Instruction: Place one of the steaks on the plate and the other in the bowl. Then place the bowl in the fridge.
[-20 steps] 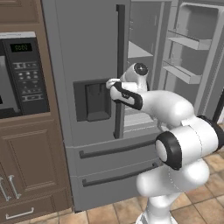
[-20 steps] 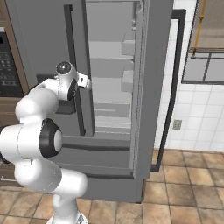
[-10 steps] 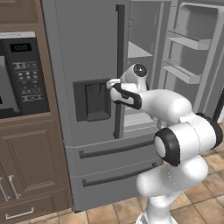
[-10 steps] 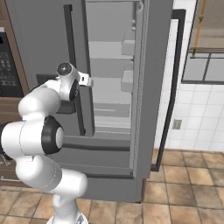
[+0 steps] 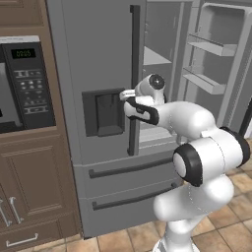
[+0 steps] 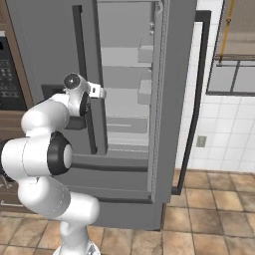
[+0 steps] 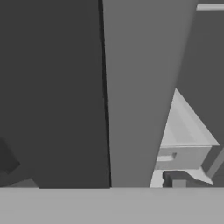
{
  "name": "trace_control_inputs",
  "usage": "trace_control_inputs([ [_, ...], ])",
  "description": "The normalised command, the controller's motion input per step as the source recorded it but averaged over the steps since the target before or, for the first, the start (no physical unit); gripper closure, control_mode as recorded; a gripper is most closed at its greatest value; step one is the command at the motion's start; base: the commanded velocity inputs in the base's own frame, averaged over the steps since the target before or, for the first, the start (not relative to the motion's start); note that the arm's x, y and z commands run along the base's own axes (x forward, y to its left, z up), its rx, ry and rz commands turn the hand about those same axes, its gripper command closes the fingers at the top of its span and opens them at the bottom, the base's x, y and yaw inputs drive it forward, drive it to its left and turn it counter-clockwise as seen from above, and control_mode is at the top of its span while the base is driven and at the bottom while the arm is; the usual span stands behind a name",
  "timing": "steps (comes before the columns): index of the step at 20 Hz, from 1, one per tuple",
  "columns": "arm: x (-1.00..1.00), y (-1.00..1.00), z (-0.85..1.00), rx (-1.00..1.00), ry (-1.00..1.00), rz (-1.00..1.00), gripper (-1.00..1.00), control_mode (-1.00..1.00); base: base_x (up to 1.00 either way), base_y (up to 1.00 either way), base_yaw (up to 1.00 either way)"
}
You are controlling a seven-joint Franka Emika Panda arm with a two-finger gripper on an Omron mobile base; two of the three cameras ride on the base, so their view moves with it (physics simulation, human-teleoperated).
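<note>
Reaching my gripper [image 5: 129, 94] to the dark handle [image 5: 134, 78] of the fridge [image 5: 98, 54], right door [image 6: 172, 89] open, finger spread unclear, microwave [image 5: 27, 81] display digits unreadable at left.

Both base views from behind, left and right, sharing the fridge [image 5: 103, 74]; hand view close against its door edge.
</note>
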Motion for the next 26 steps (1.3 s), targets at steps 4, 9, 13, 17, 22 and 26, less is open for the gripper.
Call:
trace_control_inputs([
  [4, 0.11, 0.02, 0.0, 0.0, -0.02, 0.0, 1.0, -1.0, 0.0, 0.0, 0.0],
  [9, 0.0, 0.0, 0.0, 0.0, 0.0, 0.0, 1.0, -1.0, 0.0, 0.0, 0.0],
  [13, -0.08, 0.0, 0.0, 0.0, 0.0, -0.02, 1.0, -1.0, 0.0, 0.0, 0.0],
  [17, -0.44, 0.06, 0.14, -0.05, 0.0, -0.05, 1.0, -1.0, 0.0, 0.0, 0.0],
  [22, -0.58, 0.38, 0.31, -0.11, 0.0, -0.09, 1.0, -1.0, 0.0, 0.0, 0.0],
  [26, -0.59, 0.65, 0.08, -0.13, 0.03, -0.14, 1.0, -1.0, 0.0, 0.0, 0.0],
])
